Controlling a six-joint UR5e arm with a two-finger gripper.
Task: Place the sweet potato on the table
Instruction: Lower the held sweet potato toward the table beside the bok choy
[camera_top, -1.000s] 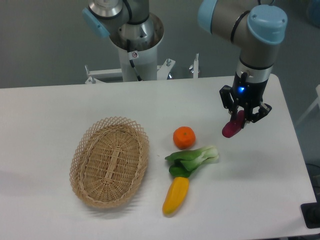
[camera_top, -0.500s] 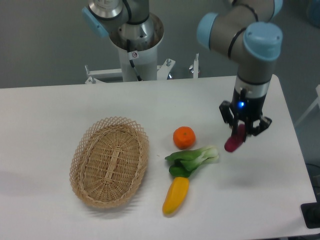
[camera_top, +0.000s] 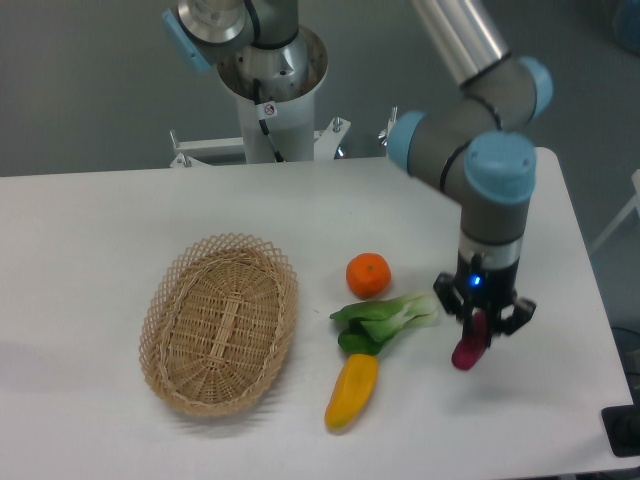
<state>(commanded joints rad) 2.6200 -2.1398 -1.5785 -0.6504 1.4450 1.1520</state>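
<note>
My gripper (camera_top: 480, 325) is shut on the magenta-purple sweet potato (camera_top: 468, 348), which hangs tilted from the fingers with its lower end above the white table (camera_top: 90, 230). It does not touch the surface. The gripper is over the table's right part, to the right of the green bok choy (camera_top: 385, 318).
An orange (camera_top: 368, 275) lies left of the gripper. A yellow pepper (camera_top: 352, 390) lies below the bok choy. An oval wicker basket (camera_top: 220, 322) stands at the left. The table's right edge is close to the gripper. The robot base (camera_top: 270, 90) is at the back.
The gripper has moved down and toward the front of the table, carrying the sweet potato with it. The arm has folded lower. Nothing else has moved.
</note>
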